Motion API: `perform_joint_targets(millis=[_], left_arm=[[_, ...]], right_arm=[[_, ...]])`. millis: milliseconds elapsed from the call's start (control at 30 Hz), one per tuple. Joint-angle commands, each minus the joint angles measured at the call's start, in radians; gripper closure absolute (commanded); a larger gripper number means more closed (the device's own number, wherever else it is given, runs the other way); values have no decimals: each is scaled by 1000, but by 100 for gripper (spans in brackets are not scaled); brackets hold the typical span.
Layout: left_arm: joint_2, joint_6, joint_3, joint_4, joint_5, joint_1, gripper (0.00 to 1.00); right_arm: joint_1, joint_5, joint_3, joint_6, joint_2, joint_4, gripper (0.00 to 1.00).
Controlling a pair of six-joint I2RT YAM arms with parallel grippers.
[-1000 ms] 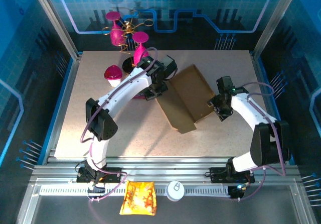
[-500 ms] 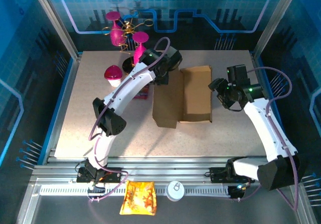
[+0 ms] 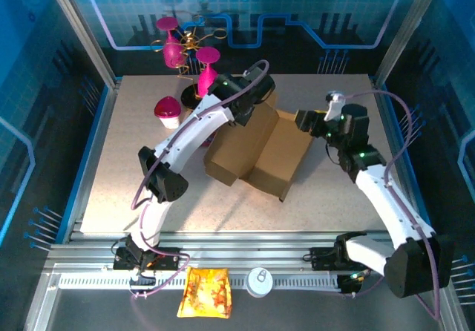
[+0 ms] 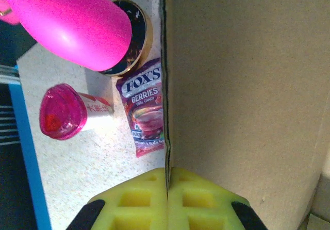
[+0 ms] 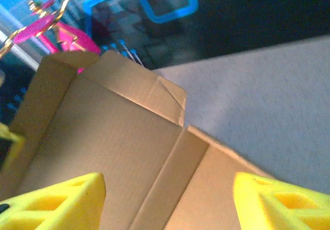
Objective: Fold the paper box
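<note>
The paper box (image 3: 256, 153) is half up, flaps not folded yet. The left gripper (image 4: 166, 201) pinches its 12 o'clock edge. The right gripper (image 3: 304, 119) hangs spread wide at 2 o'clock

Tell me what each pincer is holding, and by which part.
The left pincer is shut on the paper box, pinching the thin edge of one of its panels. The right pincer is open, facing the box, and holds nothing.

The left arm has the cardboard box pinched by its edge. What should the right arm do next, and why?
Probably ease the right gripper forward to the paper box and pinch a flap. Its jaws stand open facing the cardboard, while the left gripper, shut on an edge, steadies it.
</note>
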Motion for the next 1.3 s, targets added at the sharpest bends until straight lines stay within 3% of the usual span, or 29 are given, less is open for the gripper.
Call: perform_joint_targets(millis=[0, 67, 267, 367, 500, 700, 1000, 1100, 1267], left_arm=[[-27, 98, 6, 14, -46, -17, 100], [-29, 139, 6, 32, -44, -30, 100], [-104, 316, -150, 199, -55, -54, 100], [-148, 385, -222, 271, -54, -54, 100], [-184, 472, -266, 333, -52, -58, 100], [-205, 602, -300, 424, -36, -70, 100], [-195, 697, -306, 457, -6, -72, 100], [-195, 718, -309, 467, 2, -72, 100], [-207, 729, -328, 475, 12, -73, 100]], right_arm=[[-60, -159, -81, -290, 73, 425, 30], [-102, -264, -46, -359, 132, 412, 30], [-113, -404, 101, -565, 251, 296, 27], [-83, -421, 164, -704, 291, 174, 26], [-79, -456, 225, -764, 361, 107, 27], [-65, -461, 282, -805, 441, 51, 30], [-44, -338, 296, -870, 467, 20, 30], [-69, -256, 262, -810, 440, 124, 29], [-128, -308, 203, -767, 387, 273, 25]])
